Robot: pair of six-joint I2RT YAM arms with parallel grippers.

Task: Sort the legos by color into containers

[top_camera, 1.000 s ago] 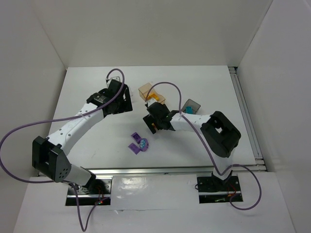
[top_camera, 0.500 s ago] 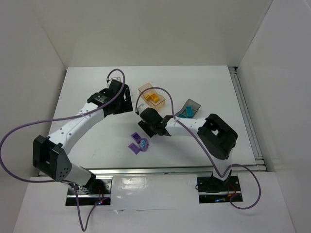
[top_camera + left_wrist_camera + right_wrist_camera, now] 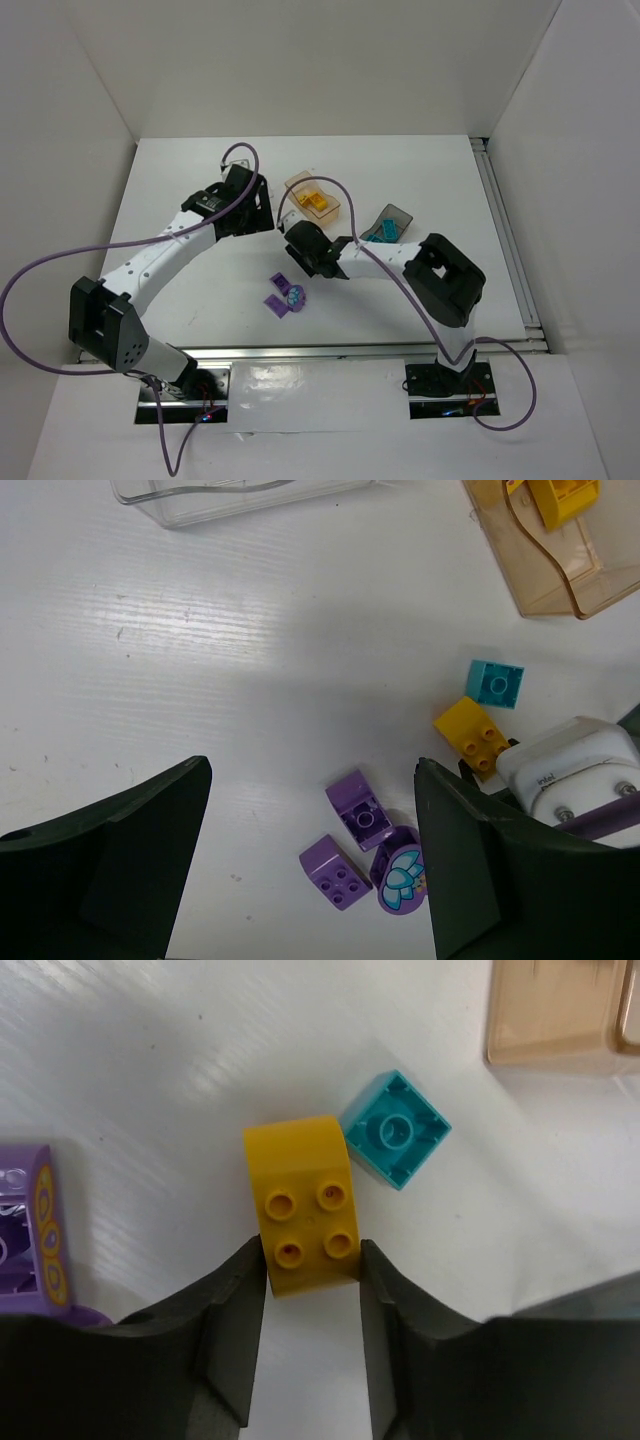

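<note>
Since a second ago our right arm has swung off the amber bin toward the worktop's middle. Our right gripper point(image 3: 310, 1252) now straddles the yellow brick point(image 3: 300, 1200), pads touching both long sides, so we judge it gripping, with the brick on the worktop. Its long axis runs straight out between the fingers. A cyan brick point(image 3: 395, 1130) touches its far corner and could get dragged. The amber bin point(image 3: 540, 1020) lies beyond, toward the far edge, nearer the right arm. Our left gripper point(image 3: 312, 770) hangs wide open and empty; purple bricks point(image 3: 345, 845) wait toward the near edge
</note>
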